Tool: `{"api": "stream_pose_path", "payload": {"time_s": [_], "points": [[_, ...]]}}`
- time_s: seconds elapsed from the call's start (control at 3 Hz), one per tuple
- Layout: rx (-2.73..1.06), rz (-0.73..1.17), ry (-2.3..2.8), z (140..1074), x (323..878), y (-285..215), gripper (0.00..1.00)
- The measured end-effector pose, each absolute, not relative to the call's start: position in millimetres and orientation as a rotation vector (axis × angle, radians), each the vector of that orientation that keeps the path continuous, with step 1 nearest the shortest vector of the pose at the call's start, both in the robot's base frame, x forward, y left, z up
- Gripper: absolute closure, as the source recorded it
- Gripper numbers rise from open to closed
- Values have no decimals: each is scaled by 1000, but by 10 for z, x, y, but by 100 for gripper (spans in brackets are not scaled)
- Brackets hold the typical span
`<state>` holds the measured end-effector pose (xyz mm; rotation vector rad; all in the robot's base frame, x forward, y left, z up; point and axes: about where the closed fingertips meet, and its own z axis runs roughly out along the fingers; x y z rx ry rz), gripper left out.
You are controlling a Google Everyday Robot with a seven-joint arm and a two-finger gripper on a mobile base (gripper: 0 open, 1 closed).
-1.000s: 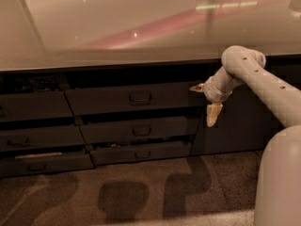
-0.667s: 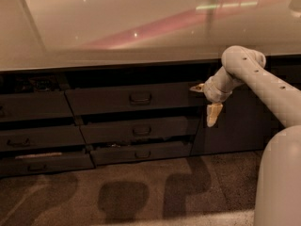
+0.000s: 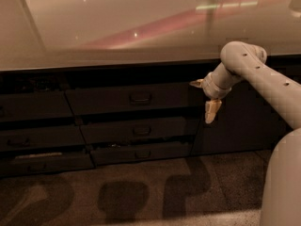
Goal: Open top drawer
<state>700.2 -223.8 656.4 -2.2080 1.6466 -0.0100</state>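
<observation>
Gripper [image 3: 205, 98] hangs at the right end of the top drawer [image 3: 103, 100], fingers spread apart, holding nothing. Handle [image 3: 139, 98] sits at the front's centre, well to the left. Shift left, level with the loop, close on it, then pull straight out.

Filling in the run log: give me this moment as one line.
wide dark grey top drawer: small loop handle not yet grasped | pincer: open, beside drawer's right end
</observation>
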Motion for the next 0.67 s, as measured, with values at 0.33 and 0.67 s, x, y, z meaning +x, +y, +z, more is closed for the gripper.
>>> {"api": "stream_pose_path", "payload": {"time_s": [0.33,0.67], "points": [[-2177,-48,1710,6700,7259,-2313,0],[-2177,-48,1710,6700,7260,-2312,0]]}}
